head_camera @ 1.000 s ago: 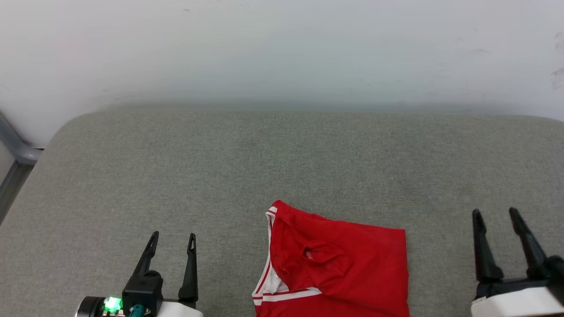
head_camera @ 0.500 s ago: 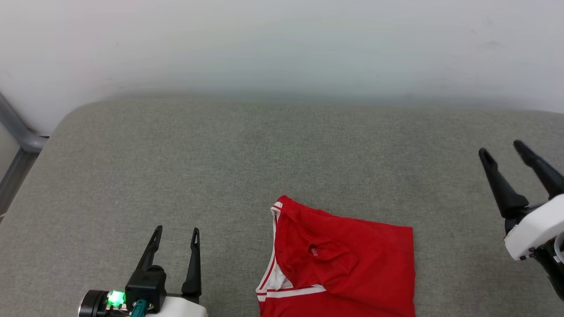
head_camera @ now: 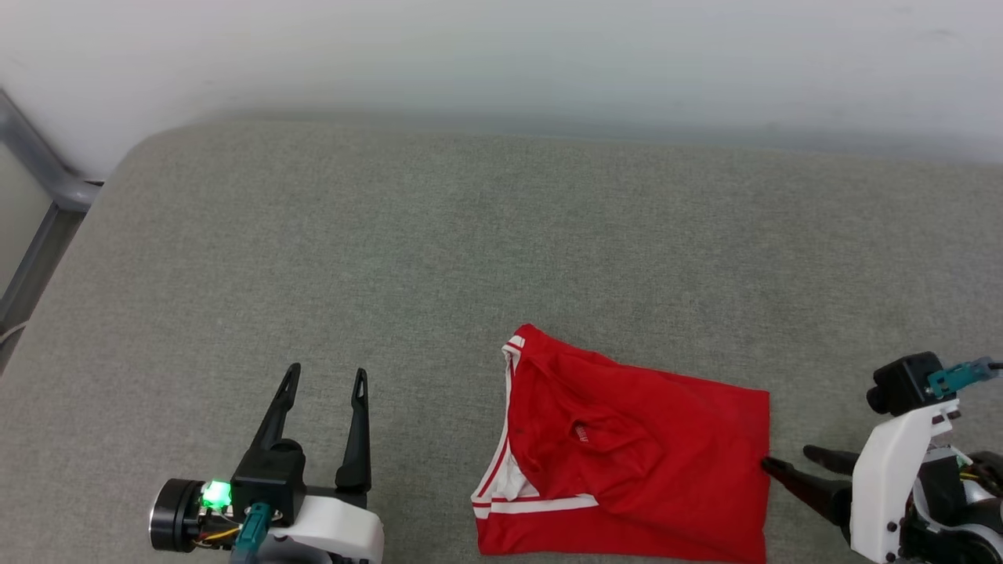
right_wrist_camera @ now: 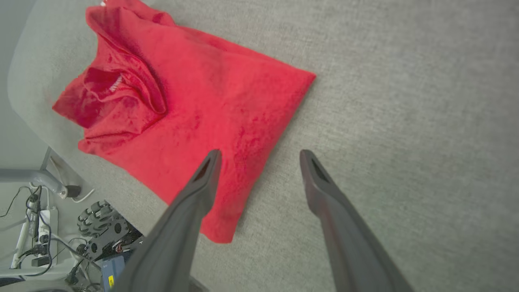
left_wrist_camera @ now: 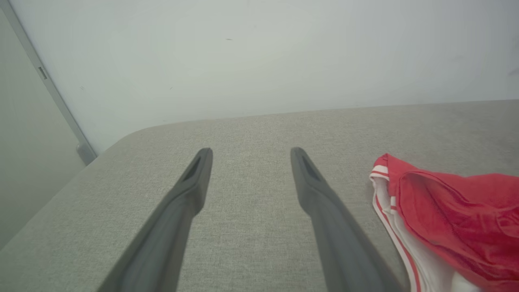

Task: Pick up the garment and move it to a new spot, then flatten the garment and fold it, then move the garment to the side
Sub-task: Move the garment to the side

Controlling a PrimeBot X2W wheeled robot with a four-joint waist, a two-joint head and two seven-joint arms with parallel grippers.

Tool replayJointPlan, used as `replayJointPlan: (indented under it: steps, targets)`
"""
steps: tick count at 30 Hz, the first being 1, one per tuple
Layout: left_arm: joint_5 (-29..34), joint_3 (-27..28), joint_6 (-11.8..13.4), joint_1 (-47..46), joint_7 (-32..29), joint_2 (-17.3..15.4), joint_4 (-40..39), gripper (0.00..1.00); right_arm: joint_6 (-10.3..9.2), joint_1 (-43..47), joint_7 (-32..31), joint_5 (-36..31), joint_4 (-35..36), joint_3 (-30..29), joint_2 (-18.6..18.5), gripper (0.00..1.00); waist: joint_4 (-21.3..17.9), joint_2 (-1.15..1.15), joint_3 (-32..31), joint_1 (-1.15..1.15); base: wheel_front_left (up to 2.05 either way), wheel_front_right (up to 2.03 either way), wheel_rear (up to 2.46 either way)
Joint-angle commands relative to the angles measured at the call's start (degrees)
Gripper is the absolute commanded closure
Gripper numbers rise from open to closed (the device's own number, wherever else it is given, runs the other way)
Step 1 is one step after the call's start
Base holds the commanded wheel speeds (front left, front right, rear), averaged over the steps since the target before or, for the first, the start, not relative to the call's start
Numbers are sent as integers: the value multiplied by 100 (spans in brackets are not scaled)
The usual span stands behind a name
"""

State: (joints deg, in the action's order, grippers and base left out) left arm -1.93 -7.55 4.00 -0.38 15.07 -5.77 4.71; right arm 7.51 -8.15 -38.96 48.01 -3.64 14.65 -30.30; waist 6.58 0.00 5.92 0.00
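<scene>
Sitting folded on the grey bench (head_camera: 392,235), red garment (head_camera: 642,454) has the right gripper (head_camera: 786,459) straddling its side edge, fingers spread wide; left gripper (head_camera: 327,370) hovers apart, fingers wide too.

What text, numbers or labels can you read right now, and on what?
No text is legible.
Neck tag inside the garment: white marks, too blurred to read.
Yellow sticker on the blue box on the floor: too small to read.
</scene>
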Motion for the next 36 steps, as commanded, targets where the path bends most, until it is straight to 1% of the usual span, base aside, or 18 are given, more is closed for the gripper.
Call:
replayJointPlan:
  steps: [1,7,12,16,17,18,20,21,26,32,36]
  targets:
    - [8,-11,0,-80,12,10,-21,0,-5,56,-14,60,-66,66,8,0,85,0,111,0,0,0,0]
    - [20,-37,-7,-254,12,28,-25,0,-5,-185,101,141,-532,447,181,0,216,0,371,0,0,0,0]
    - [28,-52,-8,-382,12,46,7,0,-5,-373,402,119,-1024,855,384,0,303,0,506,0,0,0,0]
    - [29,-69,1,-449,12,66,33,0,-7,-481,689,56,-1322,1207,406,0,357,0,551,0,0,0,0]
    - [13,-57,19,-449,12,72,48,0,-8,-553,955,62,-1413,1395,331,84,360,0,546,0,0,0,0]
    - [8,-44,30,-433,12,75,52,0,-8,-600,1052,75,-1411,1442,305,100,349,0,536,0,0,0,0]
    - [-2,-27,40,-384,12,80,62,0,-4,-668,1201,101,-1371,1572,225,100,309,0,507,0,0,0,0]
    - [-11,-28,47,-346,12,88,74,0,-6,-784,1373,58,-1298,1683,111,100,257,0,465,0,0,0,0]
    - [-11,-8,35,-267,12,76,74,0,-6,-1143,1809,-108,-1050,1889,-176,100,55,0,343,0,0,0,0]
    - [-27,47,65,-174,12,87,40,0,-6,-1520,2147,-479,-772,2089,-537,100,-368,0,237,0,0,0,0]
    - [-44,70,58,-130,12,97,19,0,-7,-1726,2194,-720,-537,2146,-839,100,-696,0,241,0,0,0,0]
